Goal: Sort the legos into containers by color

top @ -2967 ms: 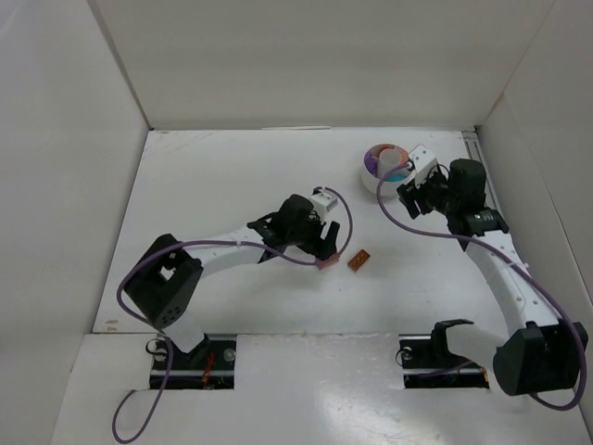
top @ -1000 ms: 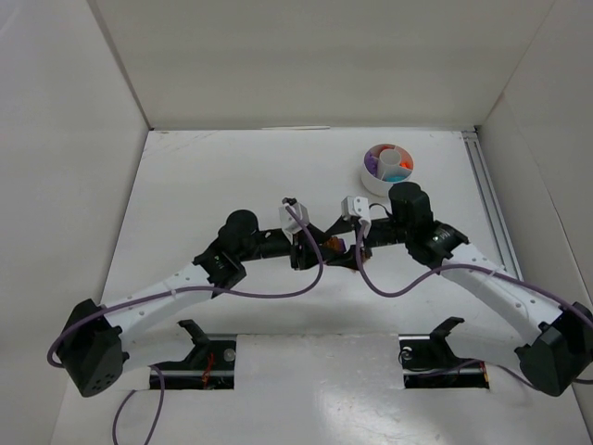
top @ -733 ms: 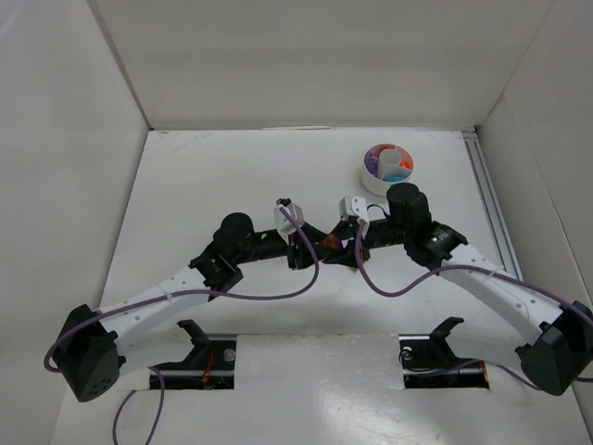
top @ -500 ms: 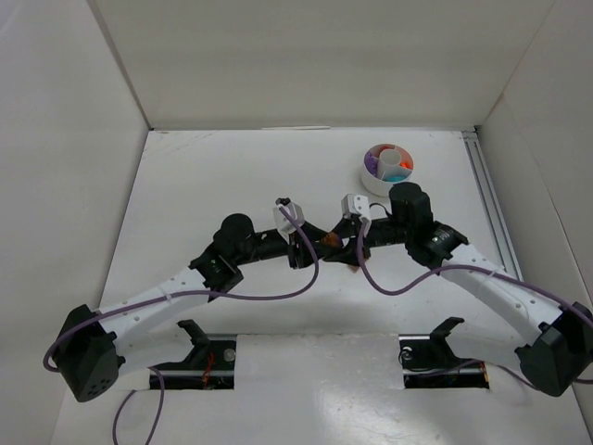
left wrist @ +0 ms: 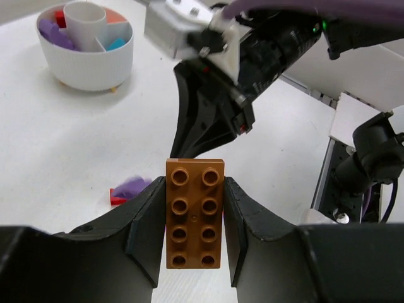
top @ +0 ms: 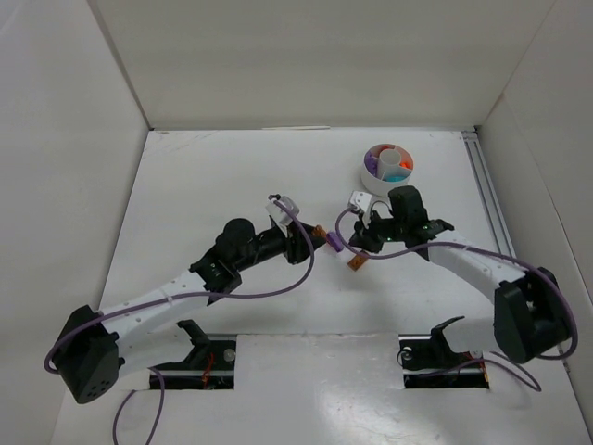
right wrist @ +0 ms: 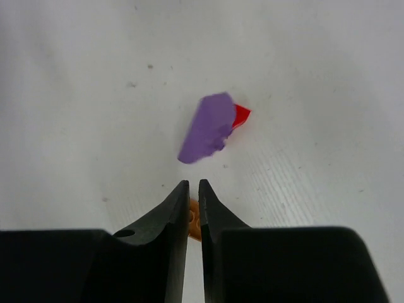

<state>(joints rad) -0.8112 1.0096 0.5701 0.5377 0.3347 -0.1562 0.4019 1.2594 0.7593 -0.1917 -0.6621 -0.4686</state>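
Observation:
My left gripper (left wrist: 194, 183) is shut on a brown eight-stud lego (left wrist: 194, 214) and holds it above mid-table (top: 318, 232). A purple lego (right wrist: 207, 128) is in mid-air just ahead, over a red lego (right wrist: 241, 115) on the table, both blurred. My right gripper (right wrist: 193, 183) hangs above them with its jaws almost touching and nothing held. An orange lego (top: 356, 263) on the table shows through the slit between them. The white tub of containers (top: 369, 178) stands at the back right and holds purple, teal, orange and red pieces.
White walls enclose the table on three sides. A metal rail (top: 488, 199) runs along the right edge. The two grippers (top: 313, 234) (top: 350, 243) face each other a few centimetres apart. Purple cables loop off both wrists.
My right jaws have closed from wide open and that arm has moved in toward the middle of the table. The purple lego is now loose in mid-air. The left gripper keeps the brown lego.

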